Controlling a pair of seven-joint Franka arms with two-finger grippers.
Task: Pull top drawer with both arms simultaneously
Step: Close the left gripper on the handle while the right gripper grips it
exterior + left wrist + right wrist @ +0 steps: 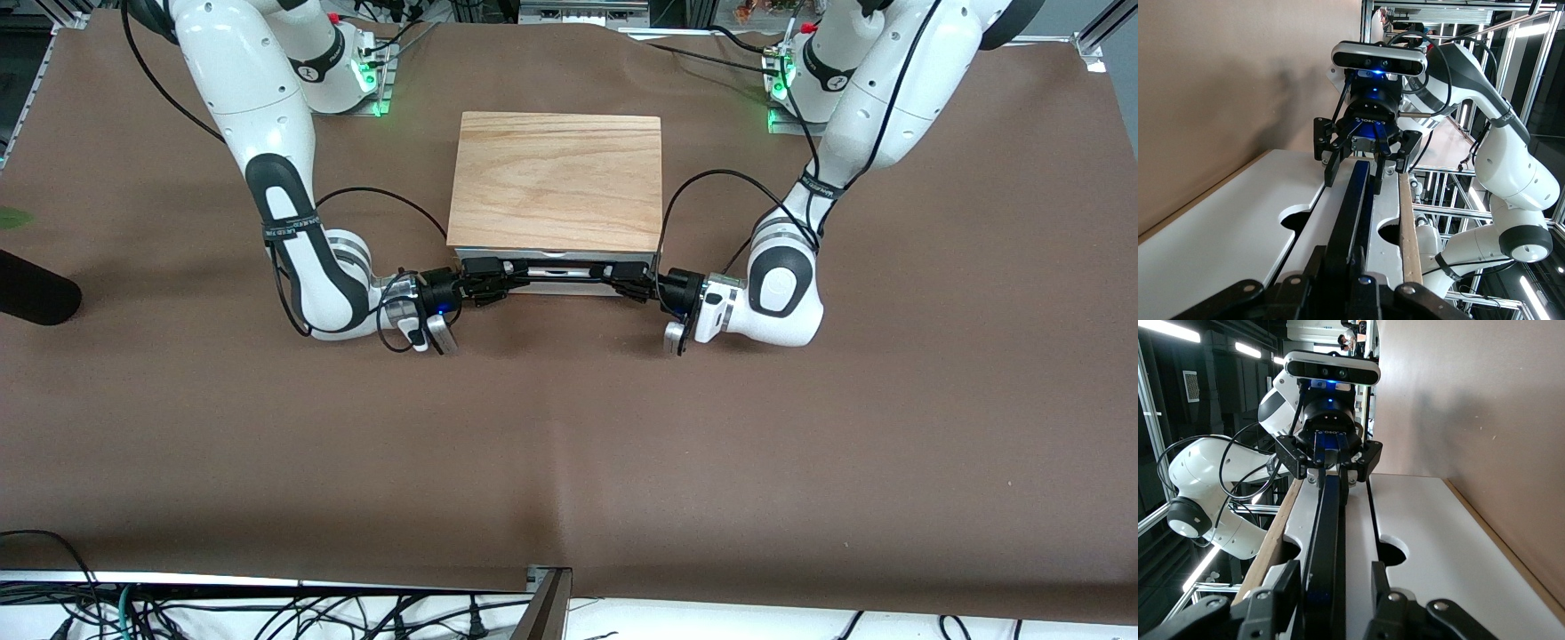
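The top drawer (562, 287) shows only its white front panel under the cabinet top; its inside is hidden. Its long black bar handle (556, 268) runs across the front. My left gripper (624, 278) is shut on the handle's end toward the left arm; in the left wrist view (1348, 259) both fingers press the bar (1355, 200). My right gripper (487, 281) is at the handle's other end. In the right wrist view (1331, 579) it is open around the bar (1328, 527): one finger touches it, the other (1379, 580) stands off with a gap.
The light wood-grain cabinet top (556, 182) sits mid-table on brown cloth (569, 427). Both arms are held above the table, one on each side of the cabinet front. A black object (36, 289) lies off to the right arm's outer side. Cables run along the front edge (267, 613).
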